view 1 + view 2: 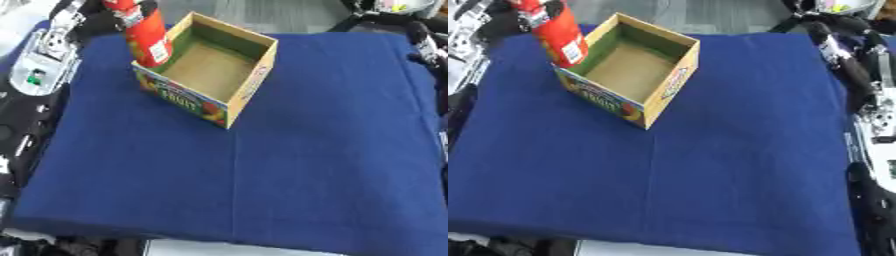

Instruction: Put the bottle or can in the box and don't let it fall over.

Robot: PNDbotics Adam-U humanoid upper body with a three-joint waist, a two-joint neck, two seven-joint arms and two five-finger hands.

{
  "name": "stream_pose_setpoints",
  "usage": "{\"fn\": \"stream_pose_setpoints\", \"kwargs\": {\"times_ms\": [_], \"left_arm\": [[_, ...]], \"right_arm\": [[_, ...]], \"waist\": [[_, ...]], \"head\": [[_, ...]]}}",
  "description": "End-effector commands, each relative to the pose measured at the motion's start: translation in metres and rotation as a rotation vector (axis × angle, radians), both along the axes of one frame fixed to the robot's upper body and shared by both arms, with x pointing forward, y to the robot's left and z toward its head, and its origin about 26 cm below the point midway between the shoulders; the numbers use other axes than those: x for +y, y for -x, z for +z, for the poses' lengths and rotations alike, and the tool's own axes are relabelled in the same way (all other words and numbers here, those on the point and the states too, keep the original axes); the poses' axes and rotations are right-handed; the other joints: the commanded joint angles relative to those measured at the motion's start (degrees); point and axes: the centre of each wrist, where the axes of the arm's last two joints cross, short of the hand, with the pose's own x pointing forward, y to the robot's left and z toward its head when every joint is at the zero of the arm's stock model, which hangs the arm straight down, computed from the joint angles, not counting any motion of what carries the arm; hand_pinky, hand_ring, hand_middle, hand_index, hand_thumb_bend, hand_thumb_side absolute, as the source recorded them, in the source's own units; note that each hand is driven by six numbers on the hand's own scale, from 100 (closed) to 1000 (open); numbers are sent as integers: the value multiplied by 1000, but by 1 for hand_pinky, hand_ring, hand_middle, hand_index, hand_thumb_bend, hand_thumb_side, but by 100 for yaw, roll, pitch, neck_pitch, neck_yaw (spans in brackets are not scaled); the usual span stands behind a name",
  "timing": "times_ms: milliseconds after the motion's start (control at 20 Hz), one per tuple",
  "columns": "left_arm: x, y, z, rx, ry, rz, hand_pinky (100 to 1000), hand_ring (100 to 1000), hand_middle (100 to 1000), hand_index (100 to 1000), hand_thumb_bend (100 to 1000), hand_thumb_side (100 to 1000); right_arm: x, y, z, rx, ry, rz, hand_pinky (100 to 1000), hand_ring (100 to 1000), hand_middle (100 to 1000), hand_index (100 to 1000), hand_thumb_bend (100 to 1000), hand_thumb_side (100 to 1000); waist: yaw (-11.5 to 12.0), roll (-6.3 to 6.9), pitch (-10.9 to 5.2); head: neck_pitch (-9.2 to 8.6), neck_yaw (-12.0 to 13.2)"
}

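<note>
A red can (150,37) with a white label hangs slightly tilted at the top left. Its bottom is over the left rim of the box, and I cannot tell whether the two touch. My left hand (92,20), black, comes in from the upper left corner and is curled round the can's upper part. The open cardboard box (188,102) has a fruit print on its front wall, stands askew on the blue cloth, and has nothing inside. My right hand (837,55) hangs in the air at the right edge of the cloth, away from the box.
A blue cloth (262,165) covers the whole table, with wide bare room in front of and to the right of the box. Silver and black arm parts (39,65) lie along the left edge. The table's front edge runs along the bottom.
</note>
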Motion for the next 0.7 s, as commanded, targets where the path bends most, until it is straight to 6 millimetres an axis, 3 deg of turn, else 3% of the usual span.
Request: {"fn": "stream_pose_setpoints", "kwargs": {"times_ms": [50,350,700], "left_arm": [[4,-5,22,-67,-8,21,991,931,640,481,215,391],[0,-14,40,-144,-17,54,985,928,637,483,227,392],[-2,-23,39,-179,-28,84,982,933,650,506,276,395]], "right_arm": [[8,0,20,-62,5,34,734,953,1000,796,699,439],[23,-3,31,-93,-1,82,734,953,1000,796,699,438],[38,-3,40,-123,-9,132,734,952,1000,796,693,451]], "waist": [[-67,-2,-21],[-350,-23,175],[-585,-7,289]], "head": [[-173,66],[-414,248],[-568,452]]}}
